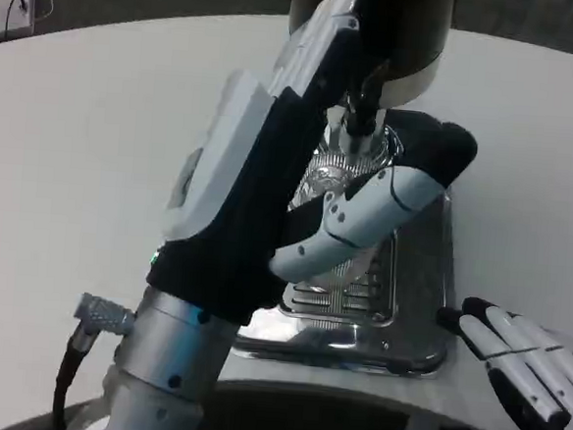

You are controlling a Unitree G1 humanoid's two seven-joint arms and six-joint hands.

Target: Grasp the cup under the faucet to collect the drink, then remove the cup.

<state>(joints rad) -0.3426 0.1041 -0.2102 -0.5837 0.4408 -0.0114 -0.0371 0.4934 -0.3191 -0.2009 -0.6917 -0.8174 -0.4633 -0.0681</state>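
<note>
A clear ribbed cup (337,171) stands on the chrome drip tray (412,312) right under the dark faucet (362,117) of the drink dispenser (402,36). My left hand (366,206) reaches in from the lower left and is held open over the cup. Its white and black fingers (339,233) stretch up past the cup's left side and its black thumb (439,147) sits on the right side. Most of the cup is hidden behind the hand and forearm. My right hand (532,365) lies at the lower right by the table's front edge, fingers stretched out, holding nothing.
The white round table (84,161) spreads wide to the left. The slotted grille (345,296) of the tray lies in front of the cup. A white box (11,9) with a cable sits at the far left edge.
</note>
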